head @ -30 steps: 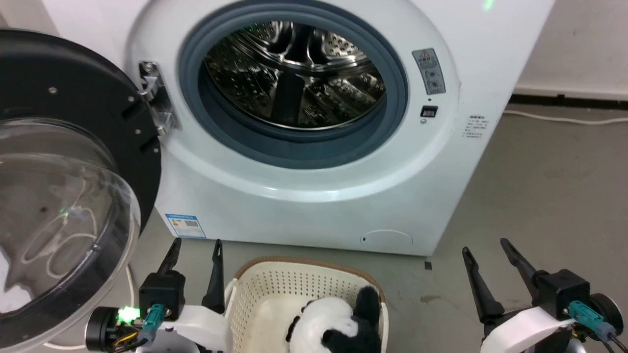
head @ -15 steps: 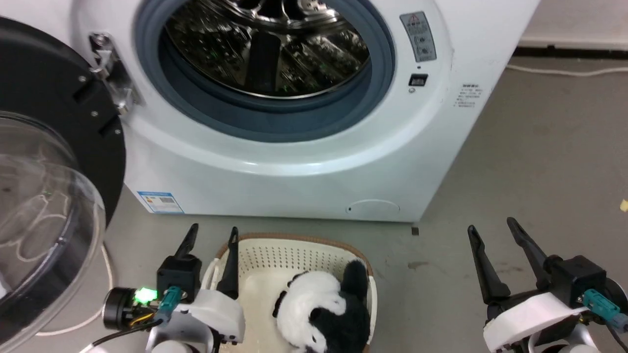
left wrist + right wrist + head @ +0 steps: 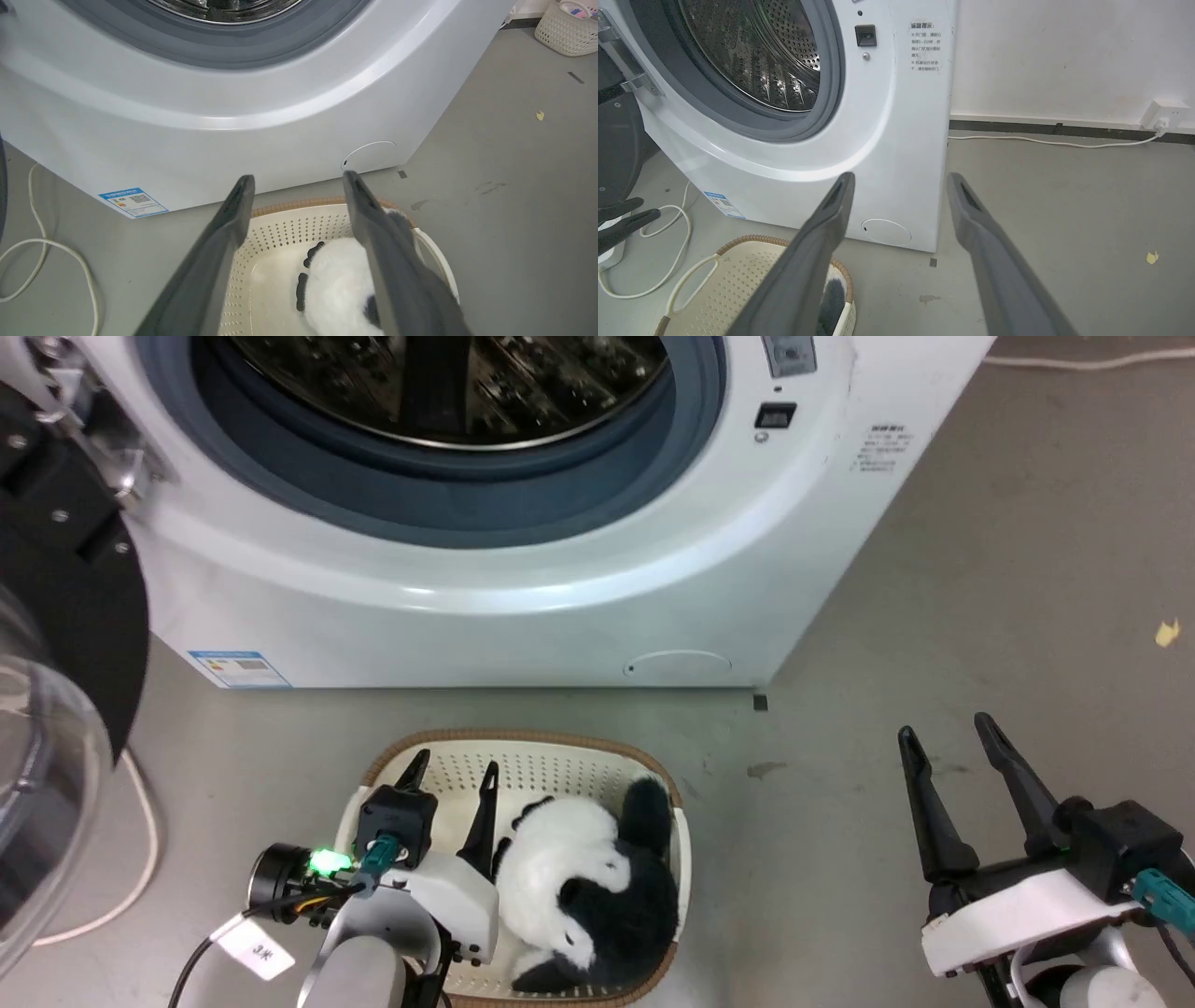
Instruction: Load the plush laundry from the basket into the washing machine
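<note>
Washing machine (image 3: 523, 597) beyond basket (image 3: 523, 739), door (image 3: 75, 607) open left of basket, drum (image 3: 448, 383) shows no laundry: loading not begun. Floor (image 3: 934, 569) right of basket bare, roomy. Plush laundry (image 3: 569, 877) lies in basket, ungrasped. Left end effector (image 3: 453, 765) released, over basket's left half, just beside plush laundry. Right end effector (image 3: 943, 728) released, well right of basket.

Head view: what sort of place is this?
Probably a laundry or utility room, maybe a test space. A front-loading washing machine stands with its door open on a bare grey floor, a laundry basket holding a plush toy sits before it, and a second basket stands further off.
</note>
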